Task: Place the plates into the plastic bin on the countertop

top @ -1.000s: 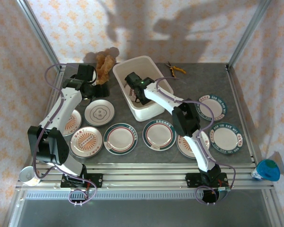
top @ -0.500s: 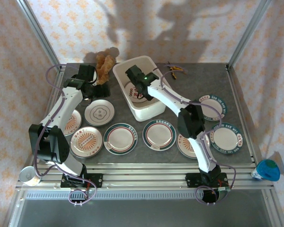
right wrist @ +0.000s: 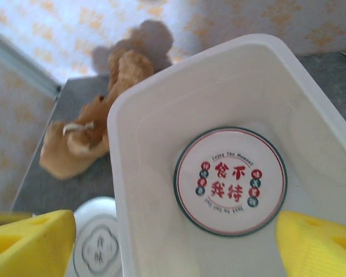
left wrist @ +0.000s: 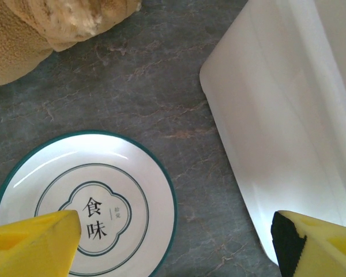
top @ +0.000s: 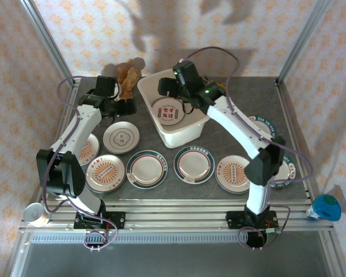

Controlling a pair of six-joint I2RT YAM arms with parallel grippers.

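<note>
top external view: the right gripper is held above the far end of the plastic bin, jaws spread and empty. one patterned plate lies flat on the bin floor, so this deposit is judged complete. the left gripper is poised over the countertop between the bin and a plush toy, near a green-rimmed plate. the remaining plates are spread along the near side, mostly apart from one another, presumably so that each rim can be reached singly.

left wrist view: the yellow fingertips are set wide with nothing between them. the green-rimmed plate lies below-left and the bin wall to the right; this plate is judged the likely next pickup.

right wrist view: the fingers stand wide apart, released. the patterned plate is seen flat in the bin, touched by neither finger. bare floor is left beside it, judged enough for further plates.
</note>
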